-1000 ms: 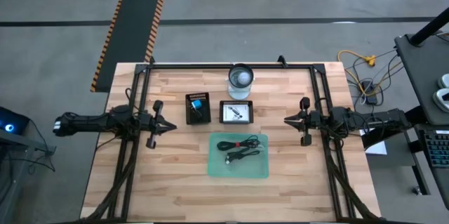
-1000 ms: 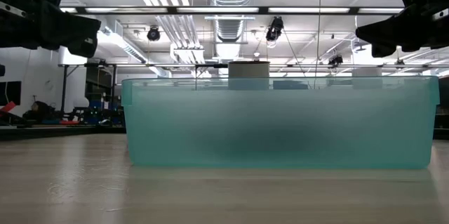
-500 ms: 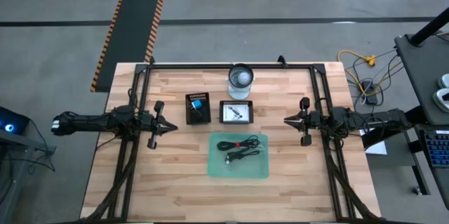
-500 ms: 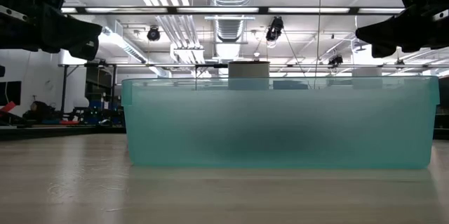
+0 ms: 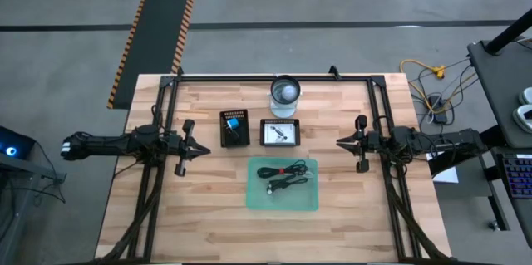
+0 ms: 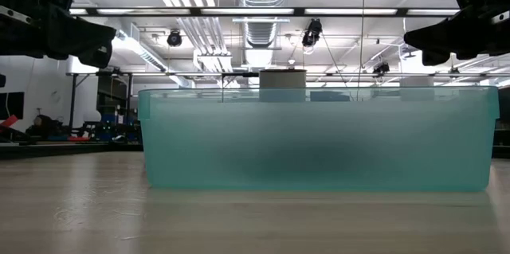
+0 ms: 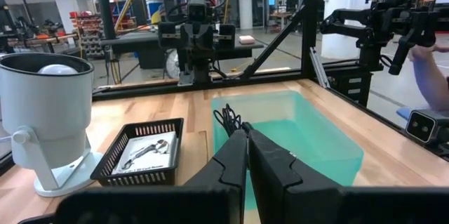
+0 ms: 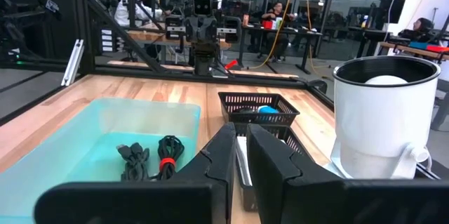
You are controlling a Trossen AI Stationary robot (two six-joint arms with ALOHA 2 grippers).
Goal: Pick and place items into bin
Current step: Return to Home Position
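Observation:
A translucent teal bin (image 5: 282,203) sits mid-table, also seen in the low view (image 6: 319,138). Two black coiled cables (image 5: 283,169) (image 5: 287,184) lie on its floor, one with a red tie (image 8: 167,159). A black mesh basket (image 5: 280,132) holds a white card and small pieces (image 7: 147,148). A second basket (image 5: 234,128) holds a blue piece (image 8: 266,109). My left gripper (image 5: 204,149) (image 7: 248,157) hovers shut left of the baskets, pointing right. My right gripper (image 5: 338,142) (image 8: 240,154) hovers shut right of them, pointing left. Both are above bin height.
A white cylinder on a stand (image 5: 284,96) (image 7: 45,119) (image 8: 382,119) stands behind the baskets near the far edge. Black frame rails (image 5: 274,77) run along the far, left and right sides. Bare wood lies in front of the bin. People show in the room beyond.

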